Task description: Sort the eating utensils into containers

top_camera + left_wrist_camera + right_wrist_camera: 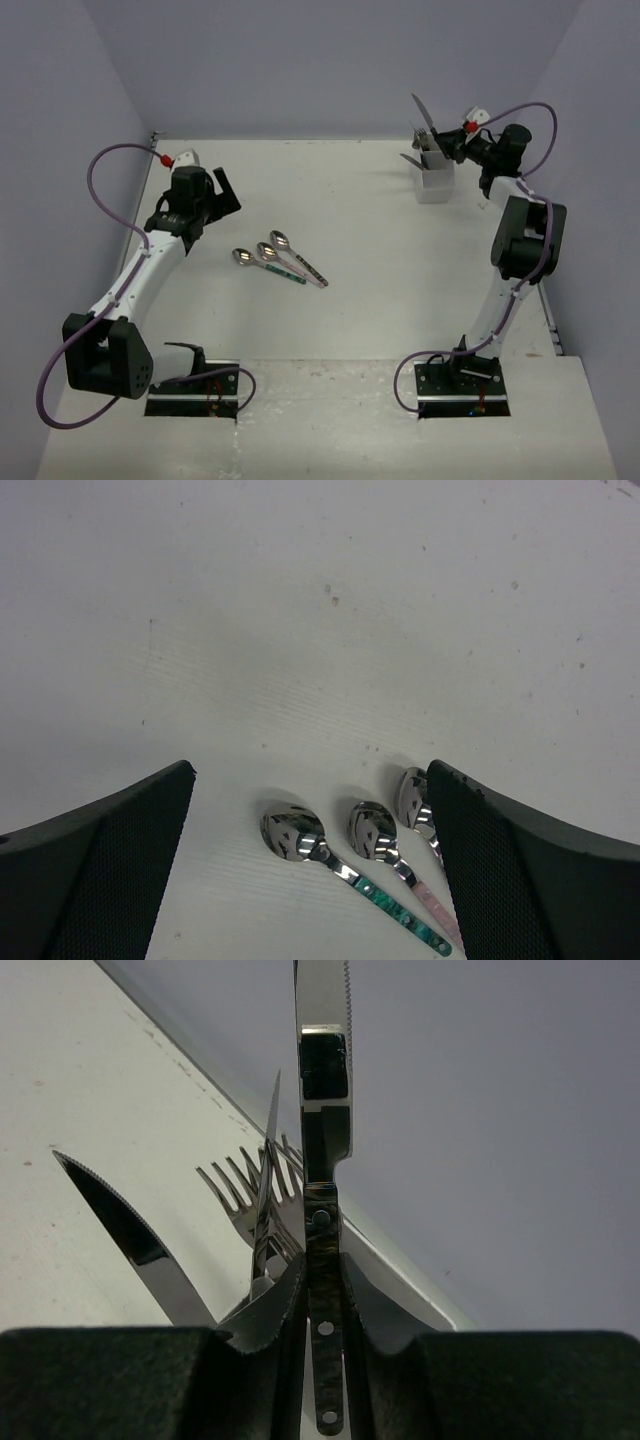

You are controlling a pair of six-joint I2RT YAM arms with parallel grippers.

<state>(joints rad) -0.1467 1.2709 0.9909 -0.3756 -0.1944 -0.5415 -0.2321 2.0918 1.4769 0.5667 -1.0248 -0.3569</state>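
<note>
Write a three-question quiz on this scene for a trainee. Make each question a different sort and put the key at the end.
1. True or false: the left gripper is shut.
2. Multiple choice: the right gripper is shut on
A. a ladle
B. a dark-handled knife
C. a chopstick
3. Fill in the number: ___ spoons lie side by side on the table near the left gripper.

Key
1. False: its fingers stand wide apart, with nothing between them.
2. B
3. Three
</note>
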